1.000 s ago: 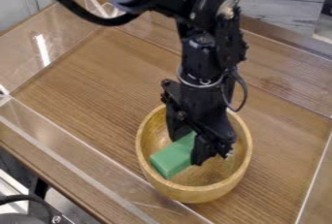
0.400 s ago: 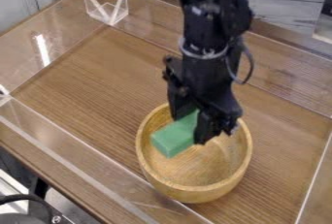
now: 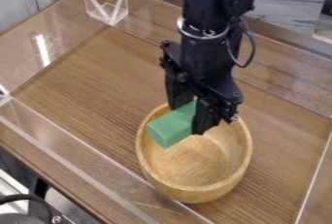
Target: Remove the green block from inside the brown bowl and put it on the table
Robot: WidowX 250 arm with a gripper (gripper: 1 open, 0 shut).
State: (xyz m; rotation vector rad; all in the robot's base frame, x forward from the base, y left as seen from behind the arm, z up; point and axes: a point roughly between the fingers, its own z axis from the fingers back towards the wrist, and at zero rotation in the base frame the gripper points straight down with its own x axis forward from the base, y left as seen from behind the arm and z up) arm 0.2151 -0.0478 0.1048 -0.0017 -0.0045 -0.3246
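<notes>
The wood-grain tabletop (image 3: 78, 97) carries the light-tan wooden bowl (image 3: 201, 184), which stands close to the tabletop's near edge, beside the clear plastic wall (image 3: 78, 166). Above the bowl is the black robot gripper (image 3: 185, 107), and its fingers are pinching the green block (image 3: 172, 124). This block is raised over the bowl's far-left rim, and it is tilted.

In front of you, the round, light-tan wooden bowl (image 3: 205, 182) sits on the brown wood-grain tabletop (image 3: 78, 99), toward the near right (just beside the low clear plastic wall (image 3: 81, 170)), while the small clear plastic holder (image 3: 107, 7) lies behind it, well apart, at your far left.
</notes>
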